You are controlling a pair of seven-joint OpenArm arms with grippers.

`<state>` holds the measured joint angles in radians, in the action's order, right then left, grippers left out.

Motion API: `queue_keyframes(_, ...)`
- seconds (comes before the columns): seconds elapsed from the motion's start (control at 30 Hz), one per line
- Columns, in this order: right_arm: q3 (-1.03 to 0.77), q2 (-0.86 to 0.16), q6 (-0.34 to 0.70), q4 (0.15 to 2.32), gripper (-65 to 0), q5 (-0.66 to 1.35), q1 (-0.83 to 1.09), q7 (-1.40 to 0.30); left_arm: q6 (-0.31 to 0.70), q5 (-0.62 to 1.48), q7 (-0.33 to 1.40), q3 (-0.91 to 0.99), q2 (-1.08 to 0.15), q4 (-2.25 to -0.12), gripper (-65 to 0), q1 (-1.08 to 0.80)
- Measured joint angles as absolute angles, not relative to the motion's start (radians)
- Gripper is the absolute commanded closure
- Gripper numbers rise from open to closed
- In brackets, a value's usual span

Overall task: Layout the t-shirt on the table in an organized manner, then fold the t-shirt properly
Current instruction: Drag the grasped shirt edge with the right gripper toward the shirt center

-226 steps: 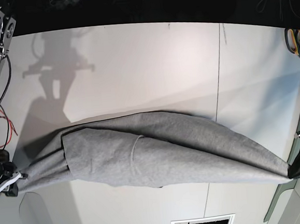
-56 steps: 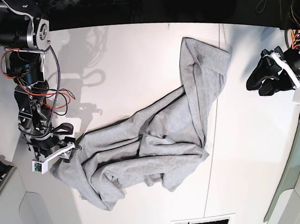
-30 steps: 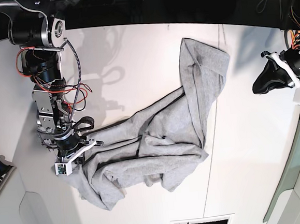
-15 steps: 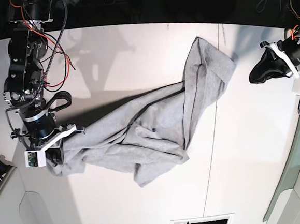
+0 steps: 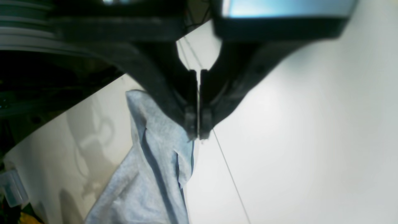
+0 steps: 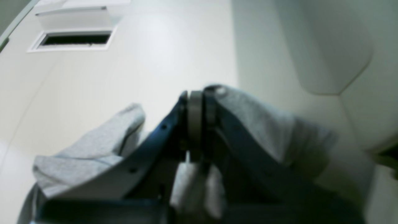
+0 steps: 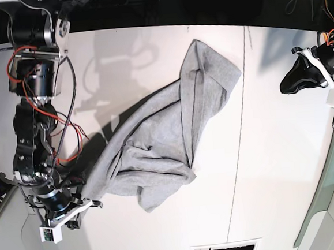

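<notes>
Clearly we are mid-layout: our right gripper [image 7: 81,206], clamped on the t-shirt [image 7: 162,142], drags it bunched, while our left gripper [image 7: 293,80], nearly closed (holding nothing), must next take the free end.

Crumpled t-shirt [image 7: 168,142] stretches diagonally across the table [image 7: 273,151], right claw [image 7: 75,208] pinching its corner.

Right fingers [image 6: 196,102] clamped together; left fingers [image 5: 189,119] nearly touching (empty).

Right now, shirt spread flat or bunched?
Bunched. The shirt lies rumpled in a diagonal heap with folds, one corner pinched by the right fingers.
</notes>
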<state>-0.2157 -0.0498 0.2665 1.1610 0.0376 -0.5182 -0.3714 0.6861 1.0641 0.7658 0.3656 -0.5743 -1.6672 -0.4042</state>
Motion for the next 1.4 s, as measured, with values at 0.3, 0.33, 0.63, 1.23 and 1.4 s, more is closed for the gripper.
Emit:
queue_keyframes(0.3,-0.215,-0.054,0.239,0.885,-40.7,0.034,-0.592,-0.342,0.686,1.058,0.756,0.366,-0.574,-1.667,-22.9,-0.405)
queue_keyframes(0.33,-0.215,-0.059,0.215,0.887,-40.7,0.036,-0.578,-0.327,0.686,1.055,0.758,0.366,-0.574,-1.667,-22.9,-0.405)
queue_keyframes(0.63,-0.218,-0.161,0.052,0.894,-40.7,0.025,-0.476,-0.244,0.686,1.059,0.762,0.366,-0.574,-1.667,-22.9,-0.404)
queue_keyframes(1.23,-0.219,-0.025,0.322,0.893,0.0,0.048,-0.526,-0.195,0.686,1.060,0.759,0.366,-0.574,-1.667,-22.8,-0.338)
queue_keyframes(1.4,-0.217,0.050,0.379,0.893,0.0,-0.001,-0.608,-0.191,0.686,1.042,0.759,0.366,-0.574,-1.667,-22.8,-0.338)
